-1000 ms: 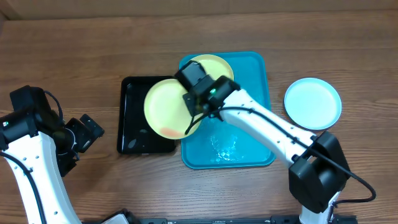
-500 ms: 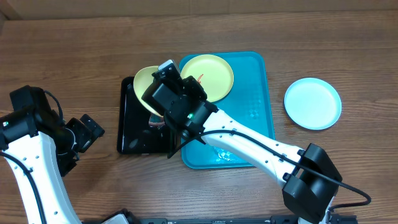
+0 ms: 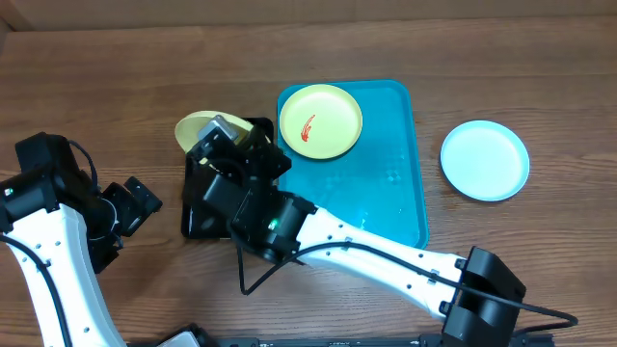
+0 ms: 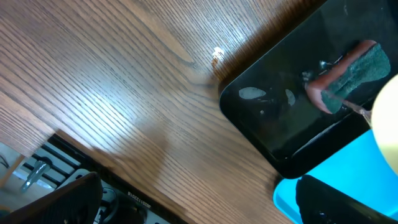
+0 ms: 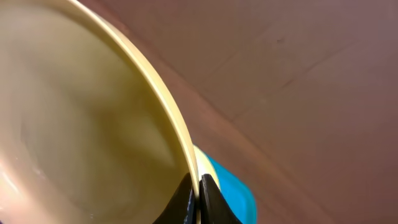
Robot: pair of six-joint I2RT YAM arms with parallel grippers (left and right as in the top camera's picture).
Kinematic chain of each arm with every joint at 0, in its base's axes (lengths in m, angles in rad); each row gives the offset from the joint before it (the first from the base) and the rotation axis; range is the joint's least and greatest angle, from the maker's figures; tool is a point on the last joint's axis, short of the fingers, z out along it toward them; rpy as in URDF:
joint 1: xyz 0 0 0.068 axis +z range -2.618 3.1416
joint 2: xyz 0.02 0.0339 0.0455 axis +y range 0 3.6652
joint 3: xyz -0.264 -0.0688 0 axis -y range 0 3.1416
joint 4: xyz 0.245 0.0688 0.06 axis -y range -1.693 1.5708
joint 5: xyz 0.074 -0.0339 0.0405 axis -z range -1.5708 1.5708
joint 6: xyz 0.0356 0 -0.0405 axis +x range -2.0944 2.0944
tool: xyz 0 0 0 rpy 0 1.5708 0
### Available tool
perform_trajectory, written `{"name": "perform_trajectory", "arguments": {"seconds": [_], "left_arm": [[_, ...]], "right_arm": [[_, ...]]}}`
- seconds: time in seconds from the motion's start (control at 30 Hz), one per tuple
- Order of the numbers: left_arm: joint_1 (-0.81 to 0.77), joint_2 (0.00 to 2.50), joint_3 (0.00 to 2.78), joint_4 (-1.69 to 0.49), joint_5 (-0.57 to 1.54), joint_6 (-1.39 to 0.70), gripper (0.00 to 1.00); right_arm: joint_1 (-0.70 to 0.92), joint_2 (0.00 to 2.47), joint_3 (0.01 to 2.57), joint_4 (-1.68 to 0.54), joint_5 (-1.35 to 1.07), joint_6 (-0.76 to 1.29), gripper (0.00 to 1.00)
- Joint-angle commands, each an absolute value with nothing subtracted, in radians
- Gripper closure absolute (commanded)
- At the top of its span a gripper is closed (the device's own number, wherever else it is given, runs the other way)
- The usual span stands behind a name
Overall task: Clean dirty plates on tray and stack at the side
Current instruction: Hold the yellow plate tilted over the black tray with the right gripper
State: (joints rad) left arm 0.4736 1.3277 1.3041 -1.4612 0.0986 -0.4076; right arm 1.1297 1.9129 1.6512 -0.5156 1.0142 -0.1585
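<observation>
Three round plastic plates: red-smeared yellow-green plate (image 3: 320,120) on one turquoise plastic tray (image 3: 393,204), second yellow-green plate (image 3: 193,127) pinched by right tool (image 5: 198,186), light blue plate (image 3: 485,160) far right; left tool (image 3: 132,204) wide.

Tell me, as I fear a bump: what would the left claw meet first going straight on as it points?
Probably the bare wooden table, just short of the black tray; depth is unclear, so it might clip the rim.

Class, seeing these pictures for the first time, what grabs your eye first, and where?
The right arm's fingers pinch a yellow plate by its rim at the black tray's far edge. A second yellow plate with a red smear lies in the turquoise tray's far corner; a light blue plate sits right of it.
</observation>
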Motion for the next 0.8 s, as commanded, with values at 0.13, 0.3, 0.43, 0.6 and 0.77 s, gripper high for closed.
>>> {"name": "perform_trajectory", "arguments": {"seconds": [0.13,0.3,0.43,0.6,0.77], "left_arm": [[0.477,1.319,1.306,-1.461,0.113,-0.385,0.00],[0.477,1.319,1.306,-1.461,0.113,-0.385,0.00],[0.477,1.319,1.306,-1.461,0.113,-0.385,0.00],[0.477,1.319,1.306,-1.461,0.113,-0.385,0.00],[0.477,1.319,1.306,-1.461,0.113,-0.385,0.00]], "right_arm": [[1.155,1.867,1.683,-0.476,1.099,-0.211,0.96],[1.155,1.867,1.683,-0.475,1.099,-0.211,0.96],[1.155,1.867,1.683,-0.475,1.099,-0.211,0.96],[1.155,1.867,1.683,-0.475,1.100,-0.211,0.96],[1.155,1.867,1.683,-0.475,1.100,-0.211,0.96]]}}
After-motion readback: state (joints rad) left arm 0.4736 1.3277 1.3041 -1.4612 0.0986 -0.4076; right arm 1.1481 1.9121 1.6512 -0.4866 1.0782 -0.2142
